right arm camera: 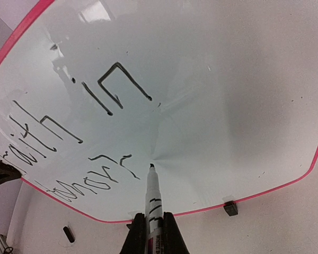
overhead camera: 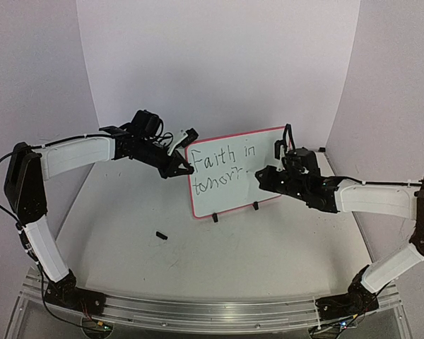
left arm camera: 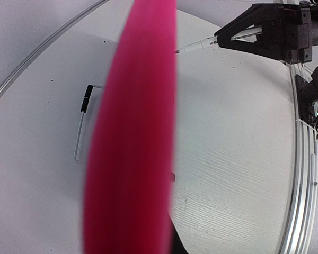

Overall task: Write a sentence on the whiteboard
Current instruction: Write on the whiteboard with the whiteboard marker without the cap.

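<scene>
Whiteboard (overhead camera: pixel 237 173) stands upright on its two black feet mid-table (overhead camera: pixel 268 247), face toward the arm bases, red-pink frame all round. Left gripper (overhead camera: pixel 182 168) is clamped on the frame's left edge; from the left wrist that frame fills the view as a blurred pink band (left arm camera: pixel 132 132). Right gripper (overhead camera: pixel 268 175) is closed on a marker (right arm camera: pixel 152 201), body pinched between both fingers (right arm camera: pixel 138 233), dark tip forward. The tip sits at the board face just past the last written stroke (touching or a hair off, cannot tell). The sentence (right arm camera: pixel 79 137) reads "Faith in" on the top line and "tomorr" below it; the board's lower and right parts are bare. A small black piece (overhead camera: pixel 161 236) lies on the table in front of the board, well apart from it.
</scene>
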`<state>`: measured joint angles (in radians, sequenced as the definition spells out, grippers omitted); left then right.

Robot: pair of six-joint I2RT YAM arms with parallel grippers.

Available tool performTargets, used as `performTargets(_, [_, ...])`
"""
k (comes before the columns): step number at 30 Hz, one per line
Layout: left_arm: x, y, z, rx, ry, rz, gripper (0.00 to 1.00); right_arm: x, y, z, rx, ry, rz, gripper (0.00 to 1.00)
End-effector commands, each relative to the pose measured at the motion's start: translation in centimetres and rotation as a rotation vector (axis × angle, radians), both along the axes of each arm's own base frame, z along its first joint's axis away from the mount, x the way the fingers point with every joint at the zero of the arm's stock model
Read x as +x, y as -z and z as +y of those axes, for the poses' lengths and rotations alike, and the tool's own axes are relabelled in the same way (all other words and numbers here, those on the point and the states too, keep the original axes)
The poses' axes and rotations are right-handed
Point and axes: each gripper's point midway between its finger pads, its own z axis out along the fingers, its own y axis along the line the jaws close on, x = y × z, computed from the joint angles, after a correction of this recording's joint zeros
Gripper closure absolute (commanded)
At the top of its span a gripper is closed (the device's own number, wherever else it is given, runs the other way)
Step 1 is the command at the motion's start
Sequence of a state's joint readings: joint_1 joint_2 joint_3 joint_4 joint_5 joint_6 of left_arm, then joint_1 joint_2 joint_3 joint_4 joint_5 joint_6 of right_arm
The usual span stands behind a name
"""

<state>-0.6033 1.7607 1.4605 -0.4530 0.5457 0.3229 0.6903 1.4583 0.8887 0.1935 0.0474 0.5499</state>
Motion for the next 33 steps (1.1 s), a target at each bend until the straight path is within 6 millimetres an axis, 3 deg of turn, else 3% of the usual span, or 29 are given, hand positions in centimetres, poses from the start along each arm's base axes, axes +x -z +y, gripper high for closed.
performTargets(1, [-0.2,2.7,1.3,0.121,-0.02,0.012,1.0,1.3,-2.0,0.5,0.015,0.018,-0.05,1.0])
performTargets(9, [-0.2,2.8,1.3,0.122,-0.018,0.014,1.0,1.4,-1.3,1.3,0.009,-0.019,-0.034,1.0])
performTargets(18, [-0.2,2.8,1.3,0.122,-0.019,0.014,1.0,1.0,1.0,0.3,-0.018,0.024,0.024,1.0])
performTargets(33, [-0.2,2.8,1.3,0.123,-0.019,0.014,1.0,1.4,-1.4,-0.5,-0.02,0.066,-0.026,1.0])
